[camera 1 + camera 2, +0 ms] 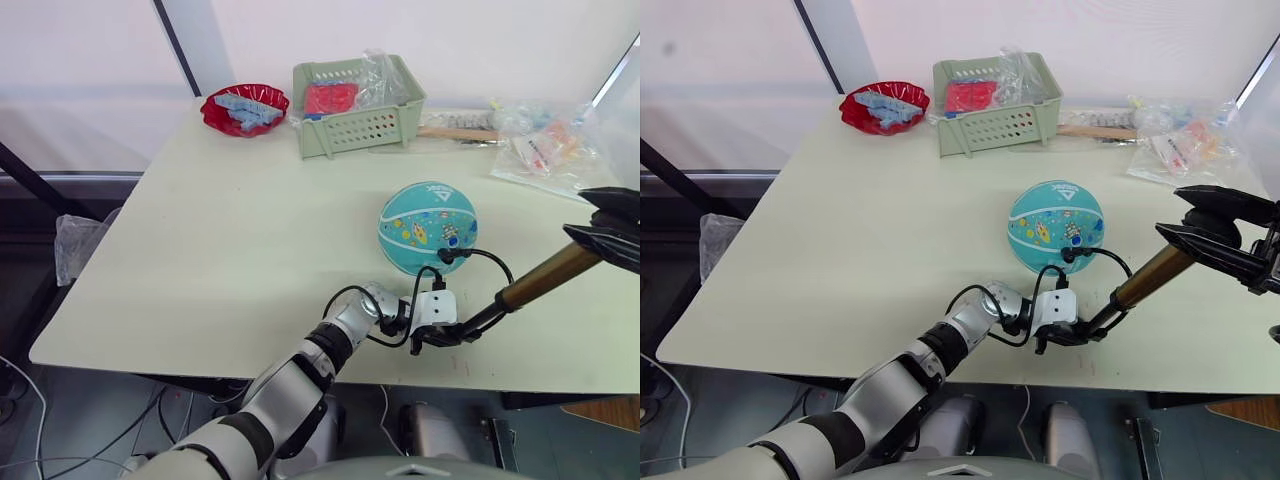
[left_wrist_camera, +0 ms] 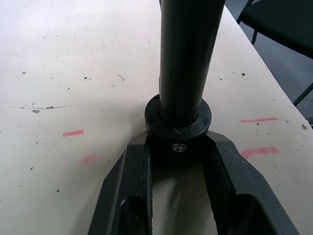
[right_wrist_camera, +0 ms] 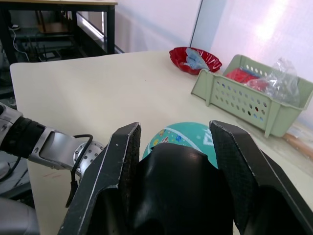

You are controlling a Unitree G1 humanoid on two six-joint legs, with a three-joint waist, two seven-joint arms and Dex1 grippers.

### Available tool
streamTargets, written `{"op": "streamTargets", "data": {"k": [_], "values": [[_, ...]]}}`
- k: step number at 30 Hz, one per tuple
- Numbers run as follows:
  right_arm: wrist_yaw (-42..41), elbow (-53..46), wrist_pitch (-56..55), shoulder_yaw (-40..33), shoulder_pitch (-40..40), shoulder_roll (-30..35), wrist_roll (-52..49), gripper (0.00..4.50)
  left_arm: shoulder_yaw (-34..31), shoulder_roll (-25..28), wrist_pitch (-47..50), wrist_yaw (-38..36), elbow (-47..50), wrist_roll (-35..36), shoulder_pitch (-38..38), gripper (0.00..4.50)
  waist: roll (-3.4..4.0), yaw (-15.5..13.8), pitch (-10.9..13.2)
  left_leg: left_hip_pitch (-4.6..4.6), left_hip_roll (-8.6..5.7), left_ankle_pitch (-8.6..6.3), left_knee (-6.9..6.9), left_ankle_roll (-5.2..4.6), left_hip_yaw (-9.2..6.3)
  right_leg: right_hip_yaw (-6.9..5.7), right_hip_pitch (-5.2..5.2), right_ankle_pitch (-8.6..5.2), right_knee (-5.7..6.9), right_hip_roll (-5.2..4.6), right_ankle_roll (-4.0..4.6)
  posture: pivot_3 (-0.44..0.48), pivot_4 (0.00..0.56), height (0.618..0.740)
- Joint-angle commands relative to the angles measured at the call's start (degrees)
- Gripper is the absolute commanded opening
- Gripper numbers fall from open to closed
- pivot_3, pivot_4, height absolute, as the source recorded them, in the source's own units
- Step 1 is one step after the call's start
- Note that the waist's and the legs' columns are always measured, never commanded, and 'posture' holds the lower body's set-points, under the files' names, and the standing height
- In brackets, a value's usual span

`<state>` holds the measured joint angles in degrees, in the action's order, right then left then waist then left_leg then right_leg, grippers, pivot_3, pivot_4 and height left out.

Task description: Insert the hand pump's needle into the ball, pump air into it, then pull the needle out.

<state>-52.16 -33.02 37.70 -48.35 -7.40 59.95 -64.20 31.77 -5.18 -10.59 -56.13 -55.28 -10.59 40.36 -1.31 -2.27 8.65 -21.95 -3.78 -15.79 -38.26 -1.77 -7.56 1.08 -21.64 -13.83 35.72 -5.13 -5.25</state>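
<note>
The small hand pump's bronze-gold metal cylinder (image 1: 547, 276) gleams smoothly above the matt, speckled cream desk (image 1: 230, 230), beside the teal rubber ball (image 1: 428, 227) and perforated pale-green plastic basket (image 1: 358, 105).

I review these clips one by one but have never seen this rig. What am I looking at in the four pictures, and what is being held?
A two-armed humanoid robot stands at a pale table. The two wide pictures come from its head camera, looking down over its arms. The other two come from cameras on its wrists, looking along each gripper's fingers.

The left gripper clamps the lower black end of the hand pump, seen close up in the left wrist view. The right gripper holds the pump's handle end; the right wrist view looks past its fingers at the ball.

The teal ball sits on the table, with the pump's thin black hose curving to its side. At the far edge are a green basket, a red bowl and some plastic bags.
</note>
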Motion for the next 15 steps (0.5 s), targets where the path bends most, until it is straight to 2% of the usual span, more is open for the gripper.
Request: {"op": "streamTargets", "data": {"k": [1, 9, 15], "values": [[-0.5, -0.9, -1.2, 0.2, 0.0, -1.2, 2.0, 1.76, 1.9, 3.2, 4.2, 1.9, -7.9, -4.9, -3.0, 0.96, -0.03, 0.0, 0.0, 0.0, 0.0, 0.0, 0.0, 0.0, 0.0, 0.0, 0.0, 0.0, 0.0, 0.0, 0.0, 0.0, 0.15, 0.737], [-2.3, -2.2, -9.7, 13.0, -6.2, -10.1, 15.2, 1.76, 1.9, 3.2, 4.3, 2.1, -7.9, -4.8, -3.1, 0.96, -0.42, 0.1, -0.3, 0.09, 0.04, -0.02, 0.01, 0.05, -0.02, 0.0, 0.04, 0.0, 0.0, 0.09, -0.02, 0.0, 0.15, 0.737], [-1.9, 2.1, -20.2, 24.6, -9.1, -17.9, 27.1, 1.76, 1.6, 3.4, 4.5, 2.2, -7.7, -4.8, -3.3, 0.96, -0.81, 0.2, -0.7, 0.19, 0.06, -0.07, 0.03, 0.14, -0.05, 0.0, 0.08, -0.01, 0.0, 0.17, -0.01, 0.0, 0.15, 0.737]]}}
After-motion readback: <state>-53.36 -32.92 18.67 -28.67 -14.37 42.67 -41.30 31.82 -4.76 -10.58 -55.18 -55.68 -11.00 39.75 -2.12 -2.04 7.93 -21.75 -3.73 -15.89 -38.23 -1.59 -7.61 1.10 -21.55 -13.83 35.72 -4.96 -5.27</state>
